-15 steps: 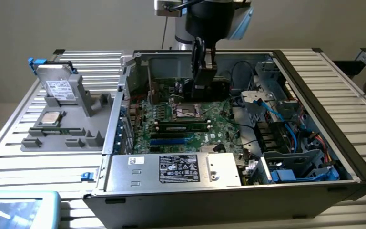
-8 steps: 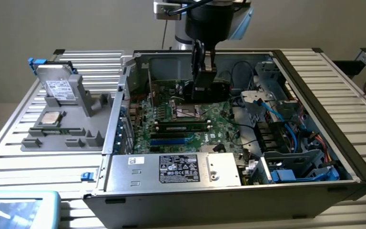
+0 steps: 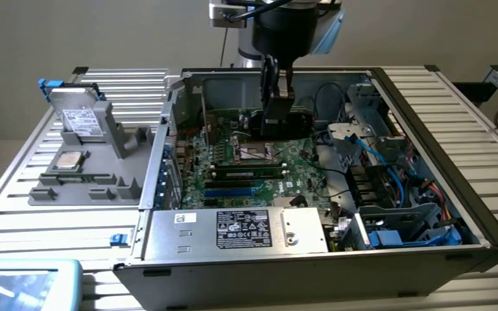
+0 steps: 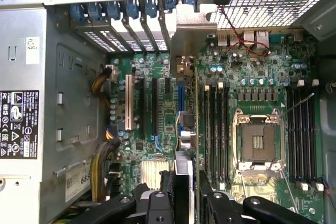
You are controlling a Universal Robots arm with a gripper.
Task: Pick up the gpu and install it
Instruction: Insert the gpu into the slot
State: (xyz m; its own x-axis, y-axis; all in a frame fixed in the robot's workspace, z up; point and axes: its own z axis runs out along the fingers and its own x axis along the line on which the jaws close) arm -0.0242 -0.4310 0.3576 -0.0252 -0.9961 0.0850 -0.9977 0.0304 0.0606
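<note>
The hand [image 4: 184, 204] is clenched on the gpu [image 4: 185, 135], one finger on each face, holding the card on edge. It stands inside the open computer case [image 3: 422, 116], directly above the motherboard [image 3: 249, 162]. In the wrist view the card runs away from the hand toward the case's rear wall. The expansion slots [image 4: 142, 108] lie on one side of it and the bare processor socket [image 4: 260, 140] on the other. Whether its lower edge touches a slot cannot be told. The case also contains a silver power supply [image 3: 231, 230], nearer the camera than the hand. Well apart, to the exterior view's left of the hand, a grey tray [image 3: 85, 188] on the desk [image 3: 50, 220] holds a white-labelled drive [image 3: 80, 120] and a small square chip [image 3: 69, 160].
</note>
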